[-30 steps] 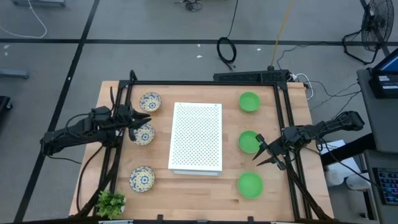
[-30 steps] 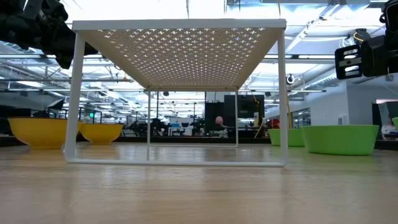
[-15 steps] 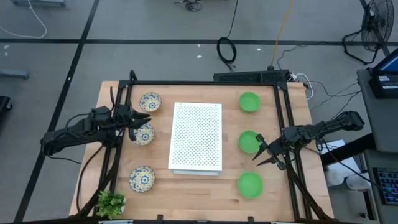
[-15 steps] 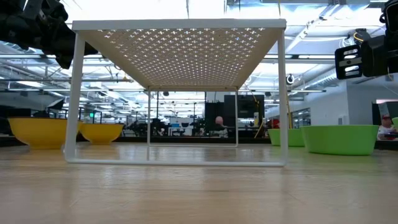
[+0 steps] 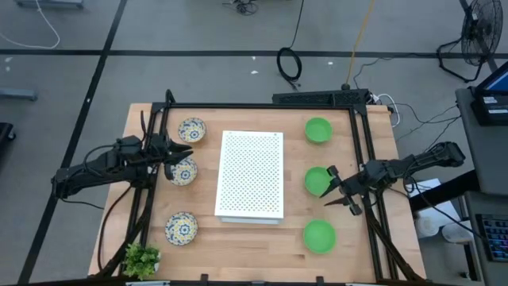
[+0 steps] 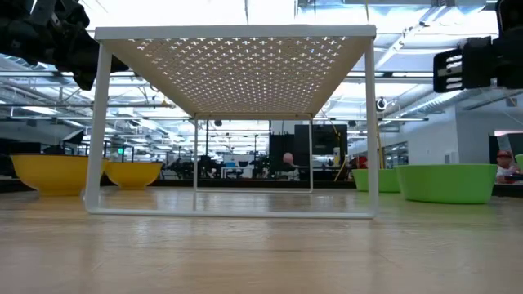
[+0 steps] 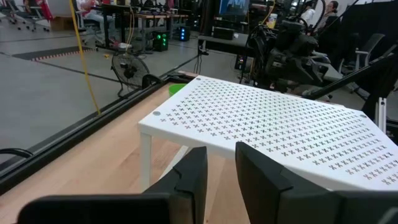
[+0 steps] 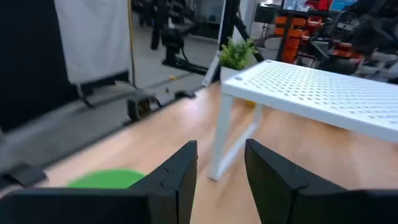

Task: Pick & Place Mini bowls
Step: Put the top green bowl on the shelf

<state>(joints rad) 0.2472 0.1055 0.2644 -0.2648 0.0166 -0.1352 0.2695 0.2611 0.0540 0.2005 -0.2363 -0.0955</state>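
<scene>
In the high view three cream patterned mini bowls (image 5: 191,129), (image 5: 181,171), (image 5: 181,228) stand in a column left of the white perforated board (image 5: 251,175). Three green mini bowls (image 5: 318,129), (image 5: 317,181), (image 5: 320,237) stand to its right. All rest on their bases on the wooden table. My left gripper (image 5: 181,157) hovers open above the middle patterned bowl. My right gripper (image 5: 335,189) hovers open at the right edge of the middle green bowl. The right wrist view shows the near green bowl (image 8: 106,179) below the gripper's open fingers.
The white board (image 6: 237,49) stands on thin legs as a raised shelf in the table's middle. A small leafy plant (image 5: 141,259) sits at the near left corner. A black frame rail (image 5: 361,151) runs along the table's sides. People sit in the room beyond.
My right gripper has shifted a little toward the far edge and slightly up, staying open beside the middle green bowl. The bowls have not moved.
</scene>
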